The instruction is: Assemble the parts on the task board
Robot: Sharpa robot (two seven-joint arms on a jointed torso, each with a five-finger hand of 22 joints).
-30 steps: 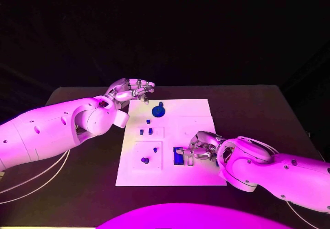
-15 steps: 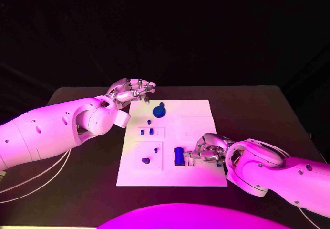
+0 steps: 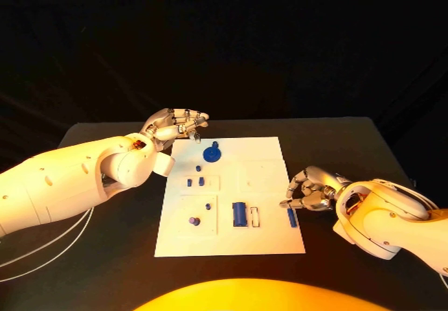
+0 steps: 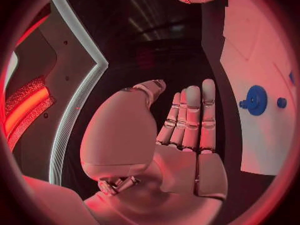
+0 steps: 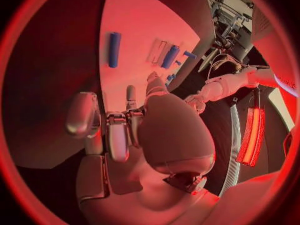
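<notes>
Right hand (image 3: 310,190) hovered just off the right edge of the white board (image 3: 266,243), fingers curled in and holding nothing, beside a blue bar (image 3: 292,218) lying at that edge. Left hand (image 3: 177,123) hung over the table (image 3: 112,259) near the board's far left corner, fingers loosely curled, empty. Blue gear (image 3: 212,154) sat near the board's far edge; blue block (image 3: 240,214) stood toward the near edge.

A black table (image 3: 112,259) stands before a dark backdrop (image 3: 224,58), with thin white cables (image 3: 56,249) lying on it.
</notes>
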